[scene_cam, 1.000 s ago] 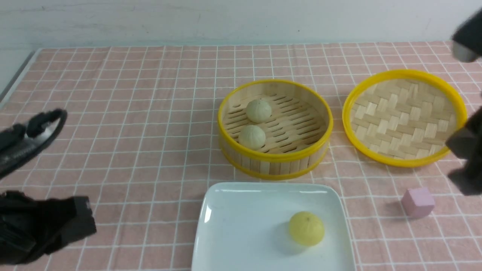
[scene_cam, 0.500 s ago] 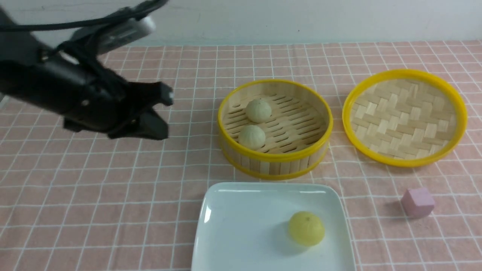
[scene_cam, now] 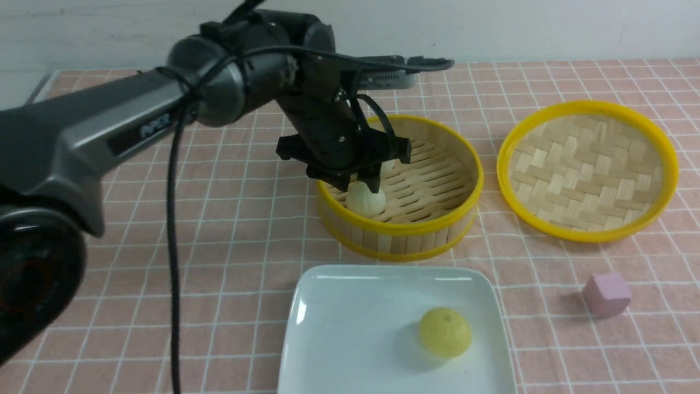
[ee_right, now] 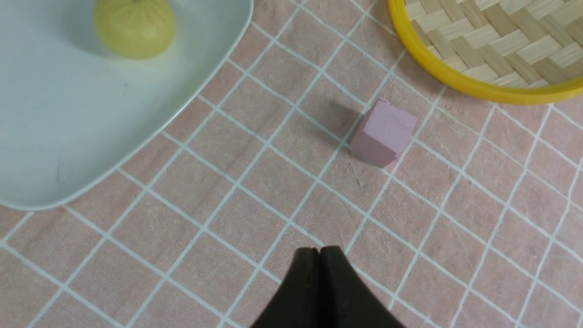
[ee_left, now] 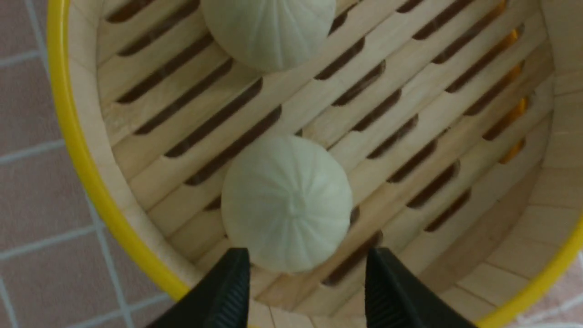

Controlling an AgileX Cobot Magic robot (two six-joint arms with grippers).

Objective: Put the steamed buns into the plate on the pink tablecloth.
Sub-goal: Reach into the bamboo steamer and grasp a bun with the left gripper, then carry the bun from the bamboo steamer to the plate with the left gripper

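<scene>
Room is tight on one side only. Your left gripper [ee_left: 307,262] hangs released over the basket [scene_cam: 404,229], jaws still opening and not yet as wide as the near bun [ee_left: 287,202]. That bun lies on the slats close to the wall nearest the plate [scene_cam: 350,334]. The jaws point at it from above without touching, so the line-up looks made for a straight drop and a pinch across the dome. The far bun [ee_left: 268,27] sits apart, deeper in the basket, and should not get in your way.

The wall is the thing to mind. One finger has to go down between bun and rim, and the gap there looks slim; a clipped rim could shift the basket. I judge the bun soft, so close gently.

The yellow bun [scene_cam: 444,331] already rests on the plate, toward its right half, so the left half is bare for the other two. The plate lies just in front of the basket on the tablecloth [scene_cam: 219,257], so the carry is short: up over the rim, back toward the robot, down.

Your right gripper [ee_right: 320,257] is clenched on nothing, above bare tablecloth near the cube [ee_right: 385,134], with the lid [scene_cam: 588,169] beyond. It is out of the front view, clear of the left arm's path.
</scene>
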